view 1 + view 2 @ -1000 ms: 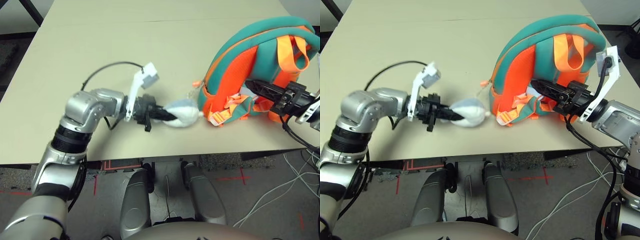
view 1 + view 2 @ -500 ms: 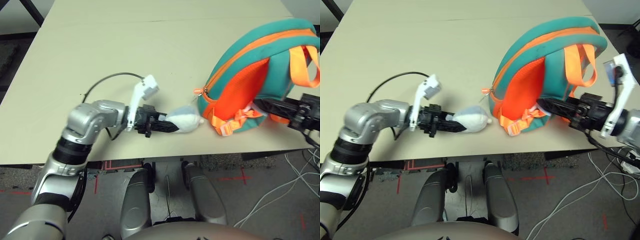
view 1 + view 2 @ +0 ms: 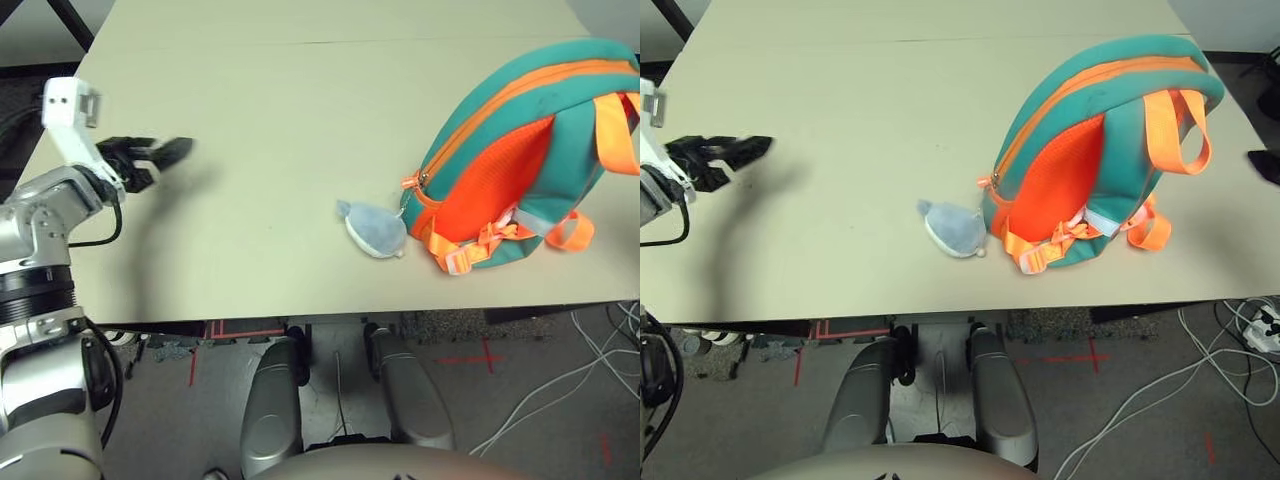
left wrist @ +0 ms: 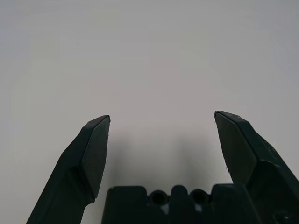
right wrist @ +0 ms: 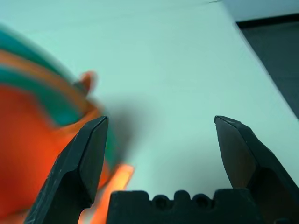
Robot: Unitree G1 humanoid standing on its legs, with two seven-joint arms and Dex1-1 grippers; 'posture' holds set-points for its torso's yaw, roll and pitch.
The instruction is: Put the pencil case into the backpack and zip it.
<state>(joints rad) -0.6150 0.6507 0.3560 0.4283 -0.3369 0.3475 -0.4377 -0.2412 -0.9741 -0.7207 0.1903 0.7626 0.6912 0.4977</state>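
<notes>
On the large pale beige tabletop [image 3: 240, 150] sits the teal fabric backpack with orange zipper trim and orange mesh back [image 3: 1070, 150], on the robot's right-hand part of the table. No writing can be read on it. Its orange mesh back and straps face the robot's side, its long axis running slantwise, with the rounded top and orange carry loop [image 3: 1163, 130] pointing away and to the right. The zipper line along its rim looks closed where it shows. The robot's left black two-fingered gripper [image 4: 162, 114] is over the left part of the table, its fingers spread wide with nothing between them; the right black two-fingered gripper [image 5: 161, 117], right of the backpack, is likewise spread and empty. The small grey and white plush fish charm [image 3: 375, 230] lies just beside the backpack's lower left corner, its tail pointing left.
</notes>
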